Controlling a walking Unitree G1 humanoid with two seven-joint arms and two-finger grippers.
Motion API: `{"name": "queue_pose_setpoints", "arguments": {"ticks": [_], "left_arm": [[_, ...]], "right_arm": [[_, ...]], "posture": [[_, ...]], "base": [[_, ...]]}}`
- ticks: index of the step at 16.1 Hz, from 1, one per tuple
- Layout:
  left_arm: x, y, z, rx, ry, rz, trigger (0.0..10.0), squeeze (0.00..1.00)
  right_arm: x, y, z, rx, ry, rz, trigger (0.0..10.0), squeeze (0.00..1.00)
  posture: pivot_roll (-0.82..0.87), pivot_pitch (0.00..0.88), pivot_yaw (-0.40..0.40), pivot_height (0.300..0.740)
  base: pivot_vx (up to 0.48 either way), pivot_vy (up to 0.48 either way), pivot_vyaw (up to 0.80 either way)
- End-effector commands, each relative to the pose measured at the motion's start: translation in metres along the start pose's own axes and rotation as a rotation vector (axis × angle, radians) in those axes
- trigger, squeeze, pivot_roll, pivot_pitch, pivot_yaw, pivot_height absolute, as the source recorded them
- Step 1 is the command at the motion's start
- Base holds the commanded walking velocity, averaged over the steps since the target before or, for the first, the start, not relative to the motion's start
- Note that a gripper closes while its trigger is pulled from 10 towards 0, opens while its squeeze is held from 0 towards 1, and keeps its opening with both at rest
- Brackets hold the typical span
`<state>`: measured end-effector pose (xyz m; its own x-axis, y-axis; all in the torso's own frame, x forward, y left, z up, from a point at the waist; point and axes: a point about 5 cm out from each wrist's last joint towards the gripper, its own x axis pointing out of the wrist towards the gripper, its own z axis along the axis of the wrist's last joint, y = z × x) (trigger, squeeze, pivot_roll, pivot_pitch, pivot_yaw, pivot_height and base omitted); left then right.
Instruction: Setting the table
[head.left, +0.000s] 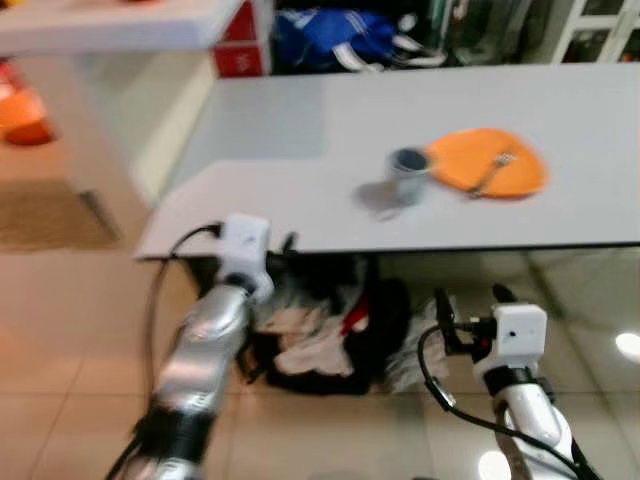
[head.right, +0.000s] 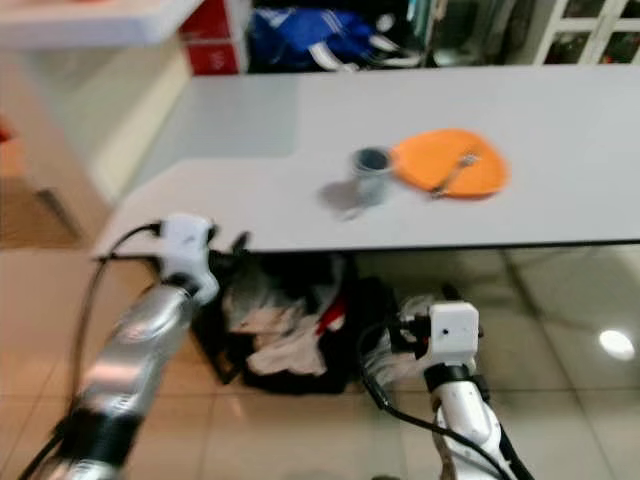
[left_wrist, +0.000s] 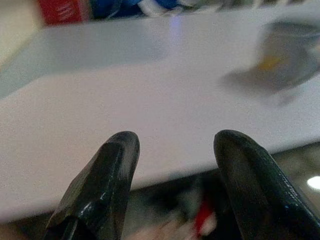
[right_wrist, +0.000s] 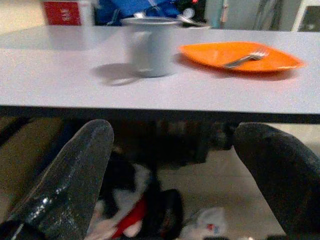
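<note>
You won't find a word you can read here. The red box (head.left: 240, 45) behind the tabletop (head.left: 300, 190) carries white marks on its face (too blurred to spell out), and the same box shows in the right wrist view with its white print just as smeared. The cup (right_wrist: 147, 46), the plate (right_wrist: 235, 55) and the white camera housings on the arms bear no lettering you can make out.
</note>
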<state>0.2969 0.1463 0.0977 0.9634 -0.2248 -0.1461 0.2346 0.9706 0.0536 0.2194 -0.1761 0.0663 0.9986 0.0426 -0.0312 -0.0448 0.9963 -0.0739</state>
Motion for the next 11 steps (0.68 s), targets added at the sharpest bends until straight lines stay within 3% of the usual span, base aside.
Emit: {"name": "queue_pose_setpoints", "arguments": {"ticks": [1, 3, 5, 7, 11], "left_arm": [[-0.012, 0.017, -0.010, 0.021, 0.036, 0.046, 10.0, 0.00], [-0.033, 0.033, -0.014, 0.041, 0.016, 0.068, 10.0, 0.00], [-0.041, 0.035, -0.015, 0.038, -0.004, 0.086, 10.0, 0.00], [-0.034, 0.027, -0.013, -0.007, 0.000, 0.097, 10.0, 0.00], [-0.022, 0.033, -0.010, -0.020, 0.017, 0.106, 10.0, 0.00]], "right_arm": [[0.002, 0.003, 0.010, 0.011, -0.051, 0.005, 10.0, 0.00], [-0.002, 0.001, 0.017, 0.016, -0.082, -0.004, 10.0, 0.00], [-0.002, 0.001, 0.016, 0.023, -0.084, -0.005, 10.0, 0.00], [0.000, 0.003, 0.018, 0.034, -0.093, 0.009, 10.0, 0.00], [0.002, 0.004, 0.019, 0.035, -0.089, 0.013, 10.0, 0.00]], "posture": [[-0.12, 0.000, 0.062, 0.736], [-0.12, 0.000, 0.071, 0.736], [-0.11, 0.000, 0.071, 0.736], [-0.10, 0.000, 0.055, 0.736], [-0.10, 0.000, 0.048, 0.736]], "base": [[0.000, 0.480, 0.00], [0.000, 0.480, 0.00], [0.000, 0.480, 0.00], [0.000, 0.480, 0.00], [0.000, 0.480, 0.00]]}}
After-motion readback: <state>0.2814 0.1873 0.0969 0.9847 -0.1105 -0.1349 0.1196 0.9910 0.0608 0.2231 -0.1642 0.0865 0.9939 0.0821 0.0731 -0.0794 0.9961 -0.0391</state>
